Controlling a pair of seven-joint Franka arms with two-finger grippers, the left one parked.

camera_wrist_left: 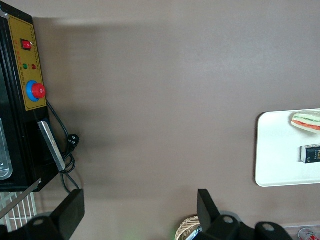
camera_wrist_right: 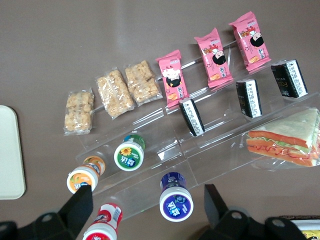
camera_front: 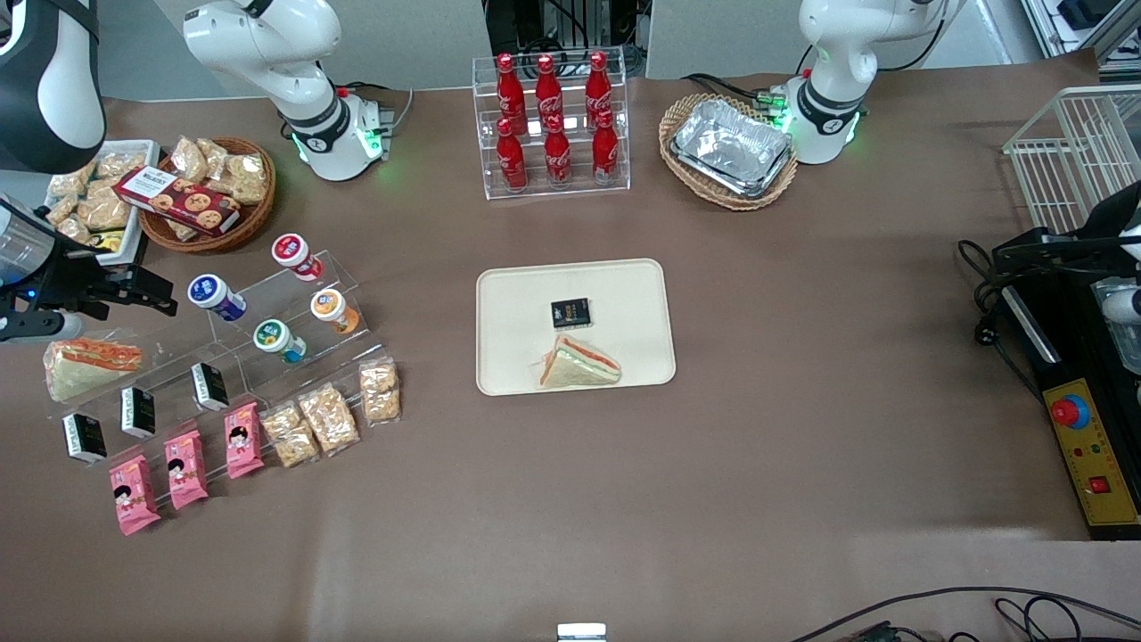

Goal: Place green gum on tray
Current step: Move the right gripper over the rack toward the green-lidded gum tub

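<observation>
The green gum [camera_front: 279,339] lay tilted on the clear acrylic stepped rack [camera_front: 294,303] at the working arm's end of the table, lid facing up and outward, untouched. In the right wrist view the same bottle [camera_wrist_right: 129,154] showed its white lid with a green rim and a sunflower mark. The orange-lidded bottle [camera_front: 332,309] sat just beside it on the same step; the blue-lidded bottle [camera_front: 215,296] and the red-lidded bottle [camera_front: 295,255] sat one step up, farther from the front camera. The gripper [camera_front: 138,290] hung above the table next to the rack, level with the blue-lidded bottle and apart from it, not touching any bottle. Its two fingers [camera_wrist_right: 80,205] stood spread wide with nothing between them, the blue-lidded bottle [camera_wrist_right: 176,199] showing in the gap below. The tray [camera_front: 508,357] lay at mid-table, well apart from the rack, and carried a wrapped sandwich [camera_front: 578,364] near its edge closest to the front camera and a small black packet [camera_front: 570,313] near its centre. On the rack's lower steps stood three black-and-white packets [camera_front: 138,411]; nearer the front camera, on the rack's front step, lay three pink snack packs [camera_front: 187,468] and three clear bags of puffed snacks [camera_front: 328,415]. Another wrapped sandwich [camera_front: 89,364] rested on the rack near the gripper.
</observation>
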